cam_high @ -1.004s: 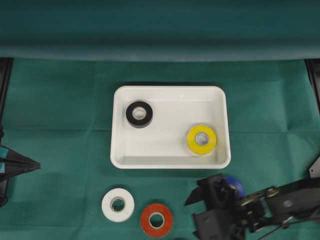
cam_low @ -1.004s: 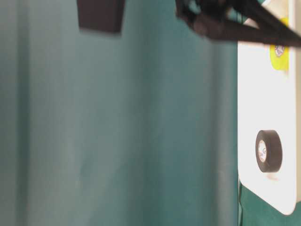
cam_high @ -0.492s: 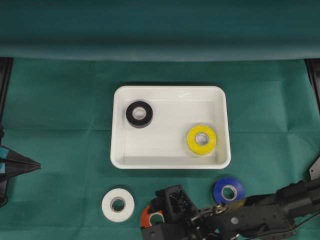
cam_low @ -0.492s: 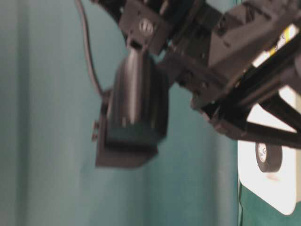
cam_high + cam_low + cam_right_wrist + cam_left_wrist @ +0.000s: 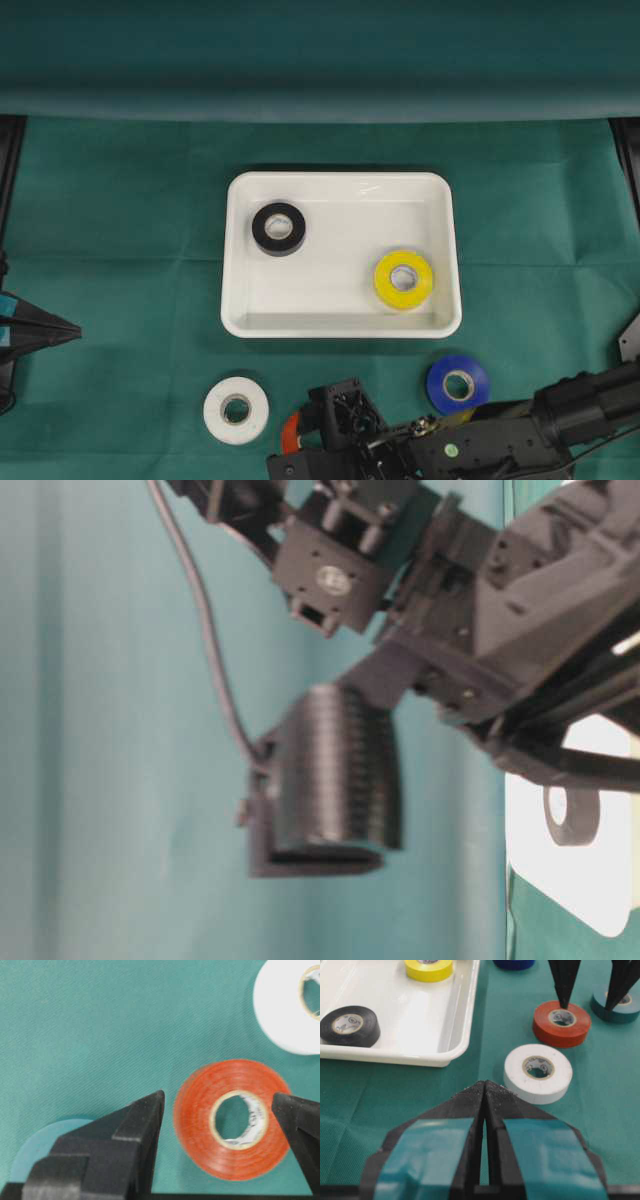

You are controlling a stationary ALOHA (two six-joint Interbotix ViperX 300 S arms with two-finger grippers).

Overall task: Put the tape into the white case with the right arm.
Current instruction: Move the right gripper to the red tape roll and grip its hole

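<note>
The red tape (image 5: 232,1120) lies flat on the green cloth between the open fingers of my right gripper (image 5: 219,1096); neither finger touches it. In the left wrist view the right gripper (image 5: 587,1008) points down with one black fingertip over the far part of the red tape (image 5: 561,1024) and the other to its right, by the teal roll. From overhead the right arm's wrist (image 5: 345,430) covers all but an edge of the red tape (image 5: 288,432). The white case (image 5: 340,328) holds a black roll (image 5: 279,228) and a yellow roll (image 5: 403,279). My left gripper (image 5: 70,327) rests shut at the left edge.
A white roll (image 5: 236,409) lies just left of the red one. A blue roll (image 5: 458,383) sits below the case's right corner, and a teal roll (image 5: 620,1002) beyond the red one. The right arm fills most of the table-level view.
The right arm has swung left from the blue roll to the red roll and come down over it. Its jaws stayed equally wide. The left arm has not moved.
</note>
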